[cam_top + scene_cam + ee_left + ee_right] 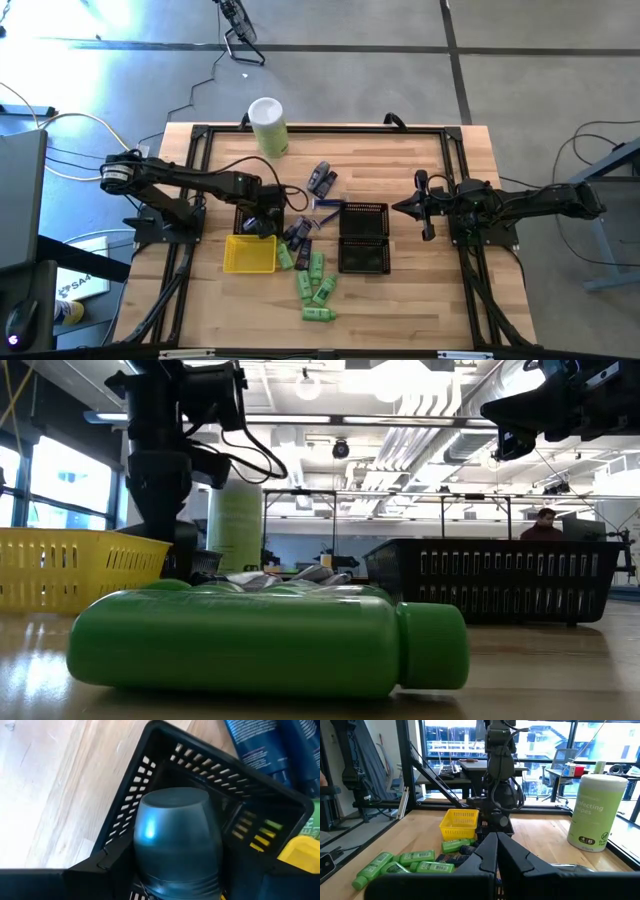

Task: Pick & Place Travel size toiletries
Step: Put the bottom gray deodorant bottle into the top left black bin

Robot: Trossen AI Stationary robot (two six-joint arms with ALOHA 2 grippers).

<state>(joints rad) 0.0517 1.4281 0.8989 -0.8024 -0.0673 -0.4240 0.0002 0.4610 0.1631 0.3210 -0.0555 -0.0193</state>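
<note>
Toiletries: we judge the grey tube (pixel 177 845), clamped by the left gripper (pixel 262 218) over a black basket (pixel 150 765), light, smooth, best pinched mid-body; right gripper (pixel 418 207) waits closed.

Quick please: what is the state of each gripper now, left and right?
Left gripper: closed on a dark grey tube, over a small black basket.
Right gripper: shut, holding nothing, waiting at the table's right side.

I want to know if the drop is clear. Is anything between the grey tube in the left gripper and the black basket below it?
Nothing visible. The left gripper holds the grey tube directly over the small black basket, whose visible floor looks bare. The yellow tray sits beside it, not under the tube.
</note>
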